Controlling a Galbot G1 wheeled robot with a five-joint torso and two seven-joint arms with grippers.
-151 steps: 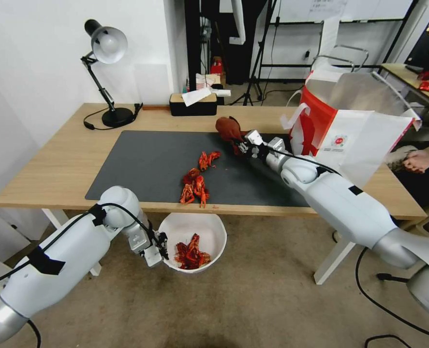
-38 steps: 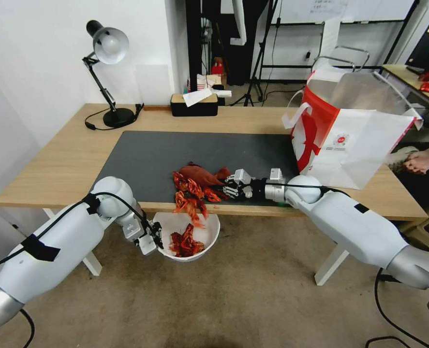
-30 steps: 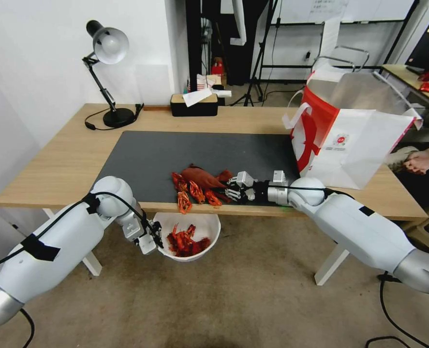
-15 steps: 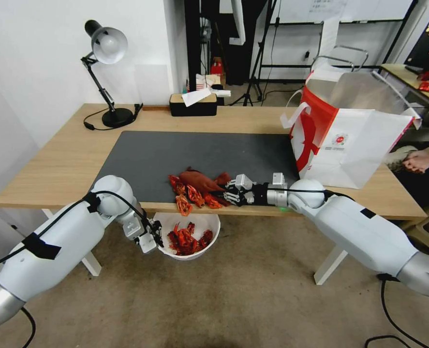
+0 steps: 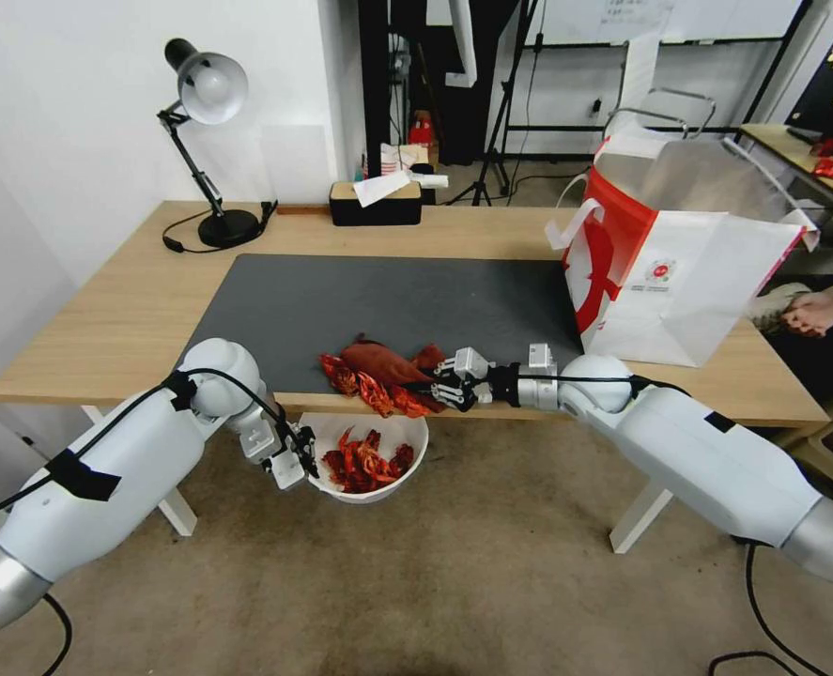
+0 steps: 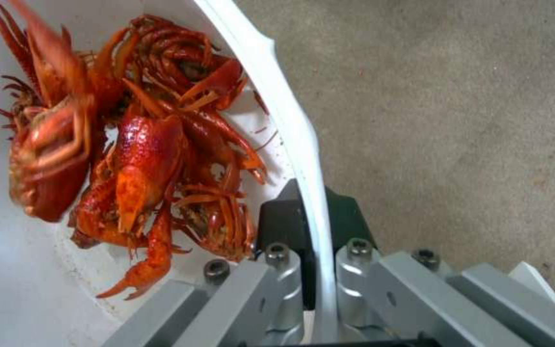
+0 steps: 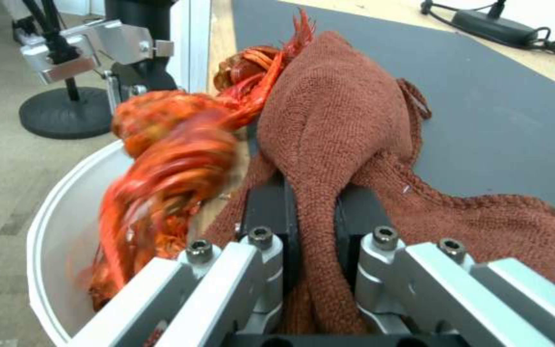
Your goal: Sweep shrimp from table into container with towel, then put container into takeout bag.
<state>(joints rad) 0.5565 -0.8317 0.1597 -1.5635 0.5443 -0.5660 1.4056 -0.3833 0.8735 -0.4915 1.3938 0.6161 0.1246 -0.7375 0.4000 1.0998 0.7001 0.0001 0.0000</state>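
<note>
We hold the white bowl [image 5: 383, 465] just under the near edge of the tabletop [image 5: 106, 319] with our left gripper [image 5: 289, 460], its jaws pinched tight on the bowl's thin rim. Our right gripper [image 5: 449, 380] is clamped on a fold of the rust-red towel [image 5: 383, 361], which lies bunched against the last crayfish pieces [image 5: 369, 390] at the edge of the dark mat [image 5: 388, 300].

The risk, as we judge it, is spillage: the bowl hangs from 1 point on its rim, so added weight could tilt it or slip it free, and pieces pushed off to either side of it would hit the floor.

The bowl already holds a heap of red crayfish. The takeout bag [image 5: 679, 272] stands on the tabletop to our right, mouth open; its inside is hidden from us.
</note>
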